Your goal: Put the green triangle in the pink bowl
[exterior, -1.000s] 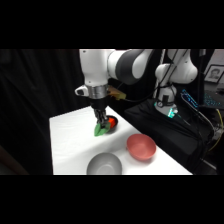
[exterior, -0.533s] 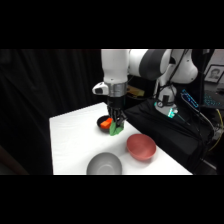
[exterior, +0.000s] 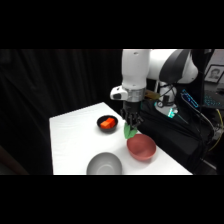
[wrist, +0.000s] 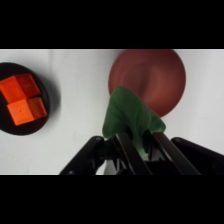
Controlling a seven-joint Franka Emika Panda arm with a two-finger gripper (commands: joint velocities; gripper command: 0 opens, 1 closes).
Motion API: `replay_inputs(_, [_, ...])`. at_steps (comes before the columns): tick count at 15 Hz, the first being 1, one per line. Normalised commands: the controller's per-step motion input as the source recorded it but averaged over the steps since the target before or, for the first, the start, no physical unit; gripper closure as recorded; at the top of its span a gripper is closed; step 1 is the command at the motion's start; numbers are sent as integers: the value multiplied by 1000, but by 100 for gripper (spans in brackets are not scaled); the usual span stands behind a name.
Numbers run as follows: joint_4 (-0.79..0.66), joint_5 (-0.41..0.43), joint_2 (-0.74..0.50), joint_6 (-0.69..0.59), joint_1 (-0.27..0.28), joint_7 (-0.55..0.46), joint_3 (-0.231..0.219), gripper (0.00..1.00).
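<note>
I am watching the pincer (exterior: 131, 126) hanging just above the far-left rim of the pink bowl (exterior: 141, 147), its fingers (wrist: 131, 150) closing narrow on the green triangle (exterior: 129, 131). In the wrist view the green triangle (wrist: 127, 116) is sitting clamped between the two fingers, clear of the tabletop (exterior: 75, 140), and its upper corner is overlapping the edge of the pink bowl (wrist: 152, 75). Whether the piece is truly over the bowl's hollow or only beside the rim, I cannot quite tell from the side view.

The black bowl (exterior: 107, 123) is standing to the left of the pincer, holding orange-red blocks (wrist: 21, 100). The grey bowl (exterior: 104, 164) is resting at the tabletop's front edge, near the pink bowl but apart from it.
</note>
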Motion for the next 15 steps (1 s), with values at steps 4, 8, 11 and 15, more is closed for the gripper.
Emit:
replay_inputs(4, [-280,-97,-186,236,80,232,93,94])
replay_inputs(8, [-227,-99,-124,233,72,226,72,94])
replay_inputs(11, [-152,-111,-18,257,38,176,38,94])
replay_inputs(15, [-75,-181,113,320,2,138,-7,94])
